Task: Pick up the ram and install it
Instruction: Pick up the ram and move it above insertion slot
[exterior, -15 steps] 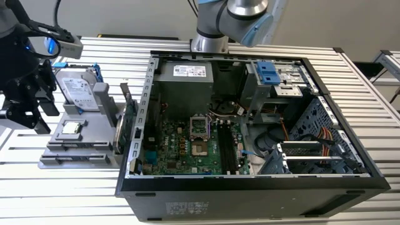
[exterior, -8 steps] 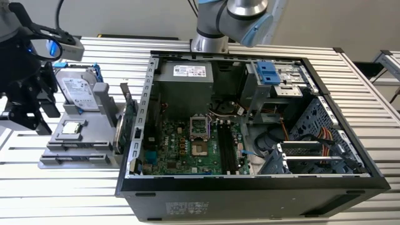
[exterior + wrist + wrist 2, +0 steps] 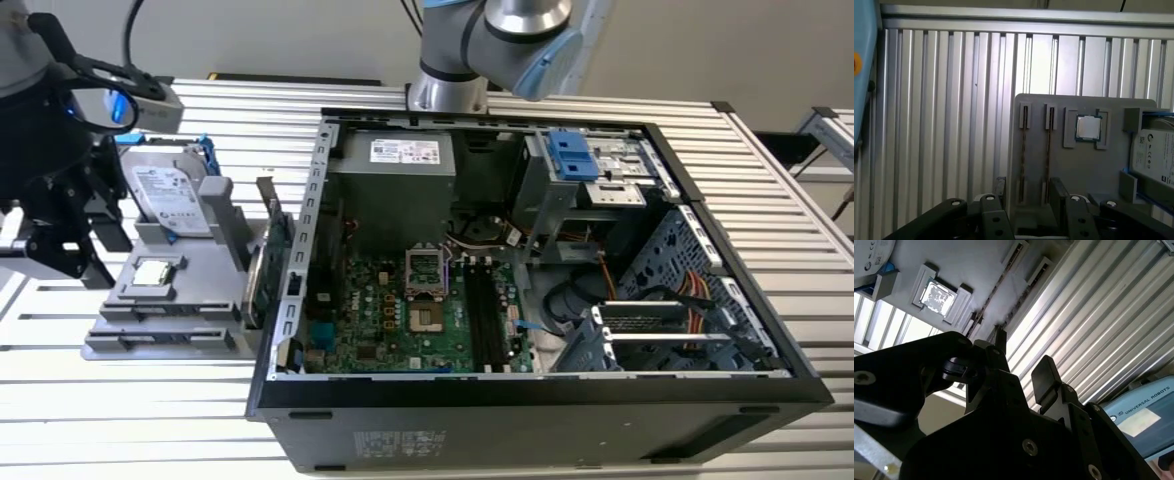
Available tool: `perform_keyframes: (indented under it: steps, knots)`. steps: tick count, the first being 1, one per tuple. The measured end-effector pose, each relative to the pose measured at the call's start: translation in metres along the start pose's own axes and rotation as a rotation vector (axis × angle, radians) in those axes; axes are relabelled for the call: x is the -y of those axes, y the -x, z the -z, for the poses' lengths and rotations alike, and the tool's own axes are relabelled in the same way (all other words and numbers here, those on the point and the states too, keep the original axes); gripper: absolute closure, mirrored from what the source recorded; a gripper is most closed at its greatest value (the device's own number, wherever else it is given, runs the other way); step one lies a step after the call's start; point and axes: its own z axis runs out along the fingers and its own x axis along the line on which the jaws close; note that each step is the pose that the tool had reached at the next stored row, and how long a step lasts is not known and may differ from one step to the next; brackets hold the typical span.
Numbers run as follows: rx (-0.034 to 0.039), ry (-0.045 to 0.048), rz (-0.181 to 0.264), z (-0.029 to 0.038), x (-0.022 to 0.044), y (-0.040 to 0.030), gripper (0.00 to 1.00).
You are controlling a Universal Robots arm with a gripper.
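Observation:
In the first wrist view a grey holder tray (image 3: pixel 1089 165) carries two thin dark strips standing edge-on in narrow slots; they look like the ram (image 3: pixel 1024 150), one beside the other (image 3: pixel 1048 150). My gripper (image 3: pixel 1028 192) hovers above the near end of those slots, open, with nothing between its black fingers (image 3: pixel 1056 191). The second wrist view shows the gripper (image 3: pixel 1021 360) open too. In the exterior view the gripper (image 3: pixel 67 250) hangs at the far left, beside the tray (image 3: pixel 167 335). The open computer case (image 3: pixel 534 400) lies to the exterior view's right, its black memory slots (image 3: pixel 483 320) bare.
On the tray sit a silver hard drive (image 3: pixel 171 195) in a blue bracket and a square processor chip (image 3: pixel 154 270). A green expansion card (image 3: pixel 274 270) stands between tray and case. The ribbed aluminium table (image 3: pixel 801 200) surrounds everything. The arm's base (image 3: pixel 447 90) rises behind the case.

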Motion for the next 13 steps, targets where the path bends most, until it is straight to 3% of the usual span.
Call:
perform_keyframes:
  steps: [13]
  knots:
    - [-0.0100, 0.0004, 0.000, -0.0083, 0.0003, 0.0025, 0.00]
